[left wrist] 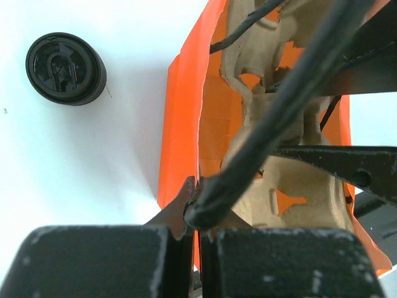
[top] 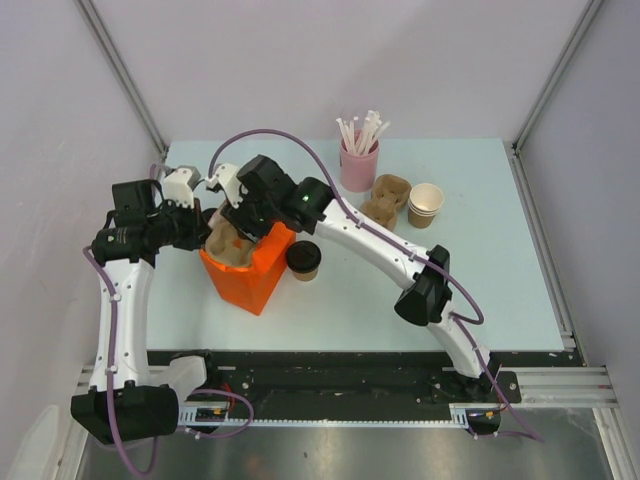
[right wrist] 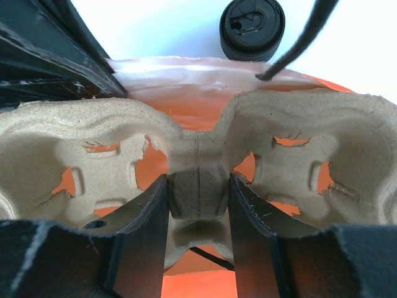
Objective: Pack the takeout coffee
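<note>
The takeout coffee [top: 303, 258], a small brown cup with a black lid, stands on the table just right of the orange paper bag [top: 255, 275]. The left wrist view has another black lid at upper left [left wrist: 65, 68], and the right wrist view at the top [right wrist: 251, 28]. A moulded-pulp cup carrier [top: 230, 247] sits in the bag's open mouth. My right gripper [top: 240, 225] is shut on the carrier's middle post [right wrist: 198, 192]. My left gripper [top: 207, 222] is shut on the bag's left rim [left wrist: 198, 198], pinching the orange paper [left wrist: 183, 124].
At the back of the table stand a pink cup of straws [top: 358, 165], a second pulp carrier [top: 388, 198] and stacked pale-rimmed paper cups [top: 426, 203]. A cable [left wrist: 279, 105] crosses the left wrist view over the bag.
</note>
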You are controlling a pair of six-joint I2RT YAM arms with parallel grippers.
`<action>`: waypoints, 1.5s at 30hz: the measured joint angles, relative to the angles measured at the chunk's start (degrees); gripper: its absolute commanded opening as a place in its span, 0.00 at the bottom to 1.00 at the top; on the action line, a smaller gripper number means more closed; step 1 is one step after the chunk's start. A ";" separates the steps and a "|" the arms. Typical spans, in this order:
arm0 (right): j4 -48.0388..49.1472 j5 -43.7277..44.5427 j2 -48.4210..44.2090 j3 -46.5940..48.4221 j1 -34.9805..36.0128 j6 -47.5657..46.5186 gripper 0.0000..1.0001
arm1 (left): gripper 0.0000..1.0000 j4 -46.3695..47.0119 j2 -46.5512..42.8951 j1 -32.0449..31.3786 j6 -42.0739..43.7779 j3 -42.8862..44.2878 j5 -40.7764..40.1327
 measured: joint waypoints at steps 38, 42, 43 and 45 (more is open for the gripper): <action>1.25 2.10 7.98 -5.53 1.36 0.42 0.00 | 0.00 -0.52 0.09 -0.07 0.44 -0.79 -1.51; 2.38 1.75 8.04 -5.99 1.38 0.42 0.00 | 0.00 -0.52 0.09 -0.07 0.44 -0.79 -1.75; 2.78 1.68 8.17 -6.03 1.40 0.39 0.00 | 0.01 -0.52 0.09 -0.07 0.44 -0.81 -2.05; 3.37 1.90 8.48 -6.03 1.68 0.13 0.00 | 0.00 -0.52 0.09 -0.07 0.48 -0.90 -2.93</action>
